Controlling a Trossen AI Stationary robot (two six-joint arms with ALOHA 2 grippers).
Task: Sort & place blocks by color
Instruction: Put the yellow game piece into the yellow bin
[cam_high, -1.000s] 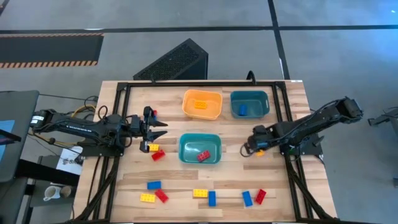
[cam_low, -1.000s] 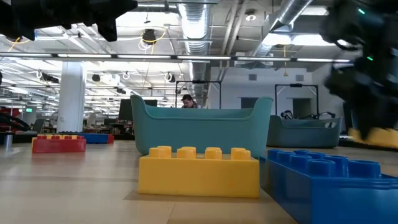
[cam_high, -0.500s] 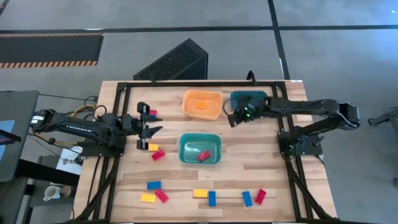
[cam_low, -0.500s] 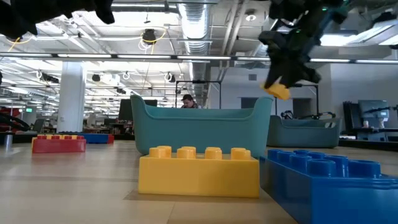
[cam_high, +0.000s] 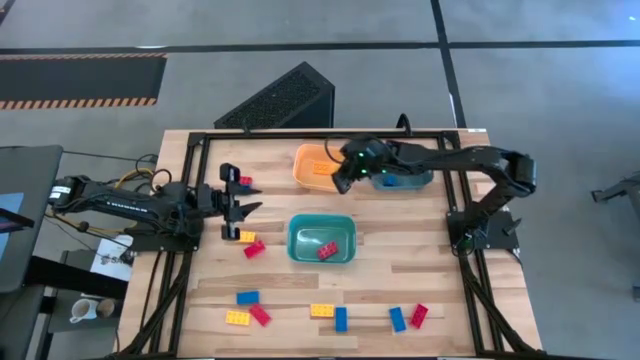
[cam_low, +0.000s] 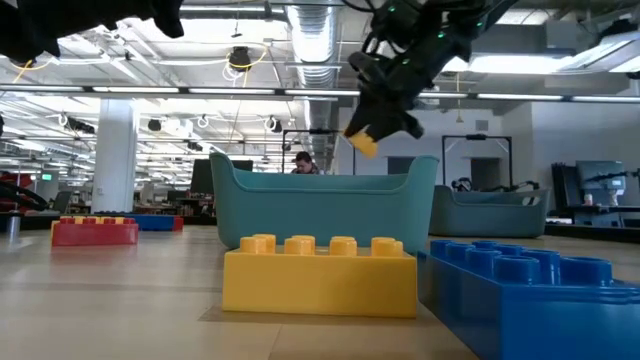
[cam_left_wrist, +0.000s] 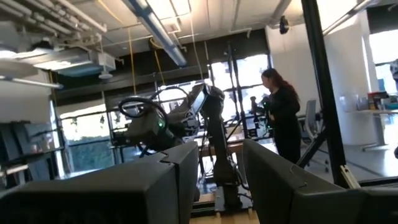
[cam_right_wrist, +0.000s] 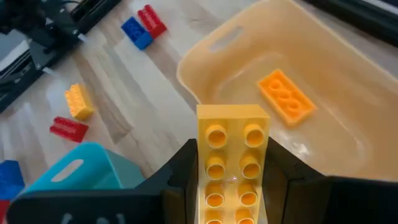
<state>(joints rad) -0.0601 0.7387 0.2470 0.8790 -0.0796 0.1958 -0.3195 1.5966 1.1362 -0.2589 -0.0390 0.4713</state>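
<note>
My right gripper is shut on a yellow block above the near rim of the orange bin, where an orange block lies. The held block also shows in the low view. My left gripper hangs open at the table's left with nothing between its fingers. Near it a red block, a yellow one and a red one lie flat on the table. Several red, yellow and blue blocks lie along the near edge. My right gripper pinches the yellow block by its two long sides between its two fingers. The fingers slant down from the table's right and lie along the block, whose free end sticks out past them. The block hangs tilted, lifted clear above the orange bin.
A teal bin with a red block stands mid-table. Another teal bin stands right of the orange one, partly under my right arm. A black frame runs round the table's edges.
My right gripper has swung from the table's right side toward the far left, rising and rolling, and has carried the yellow block past the far teal bin to the orange bin. My left gripper has tipped up a little.
</note>
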